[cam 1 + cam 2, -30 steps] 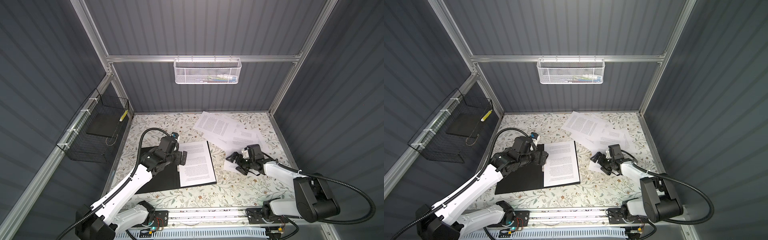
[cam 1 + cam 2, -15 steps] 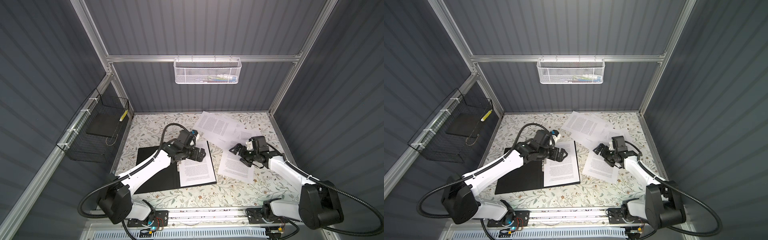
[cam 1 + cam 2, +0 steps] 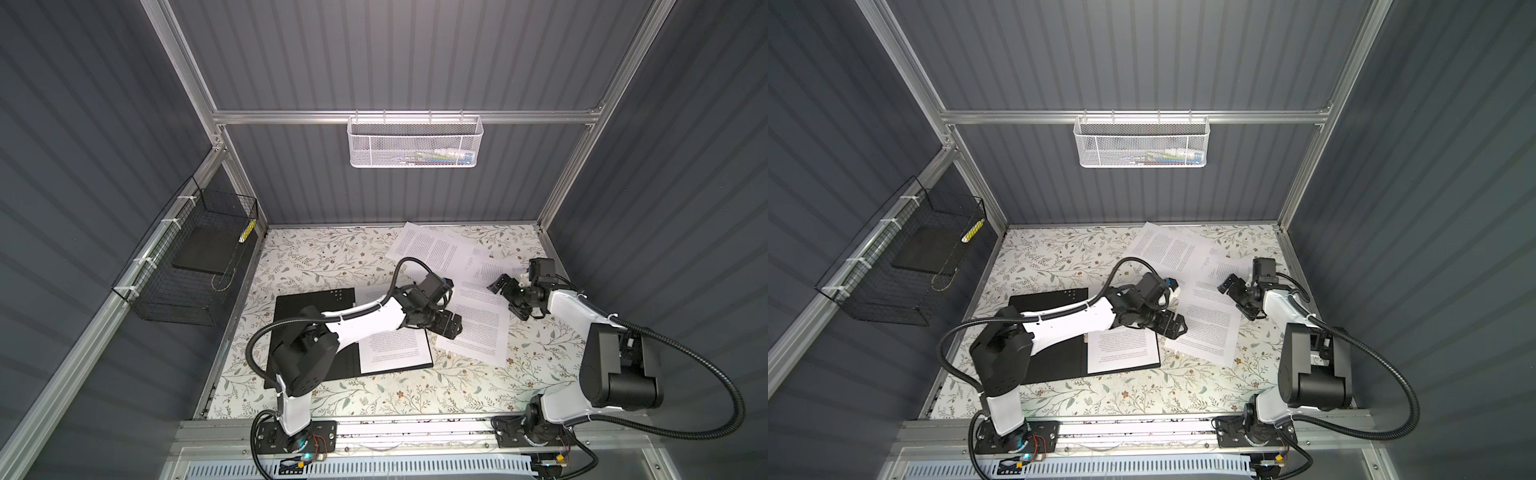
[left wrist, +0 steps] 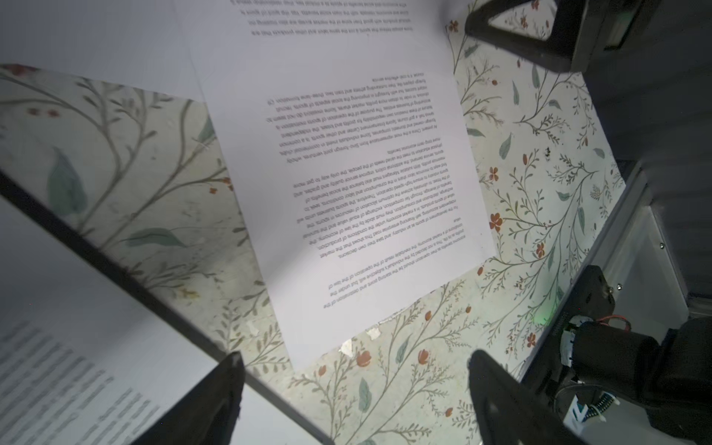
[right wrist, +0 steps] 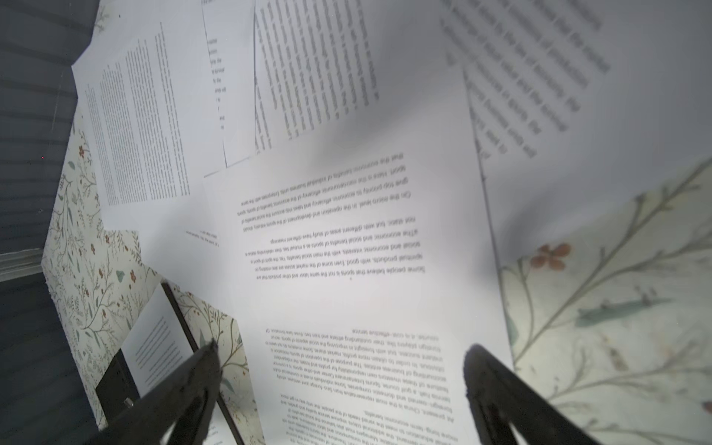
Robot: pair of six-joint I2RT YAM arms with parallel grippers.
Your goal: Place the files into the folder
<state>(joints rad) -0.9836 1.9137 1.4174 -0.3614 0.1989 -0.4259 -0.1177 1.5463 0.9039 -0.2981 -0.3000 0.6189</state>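
The folder (image 3: 305,304) lies open left of centre on the table (image 3: 332,257), a sheet (image 3: 395,353) on its right half. Just right, a loose sheet (image 3: 478,332); overlapping sheets (image 3: 432,249) beyond, far right.

White files (image 3: 478,332), black folder (image 3: 307,301), floral tabletop (image 3: 324,257)

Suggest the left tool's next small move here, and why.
Probably lower the left tool onto the loose sheet beside the folder: its jaws stand open and empty above that sheet's edge, and the sheet lies flat outside the folder.
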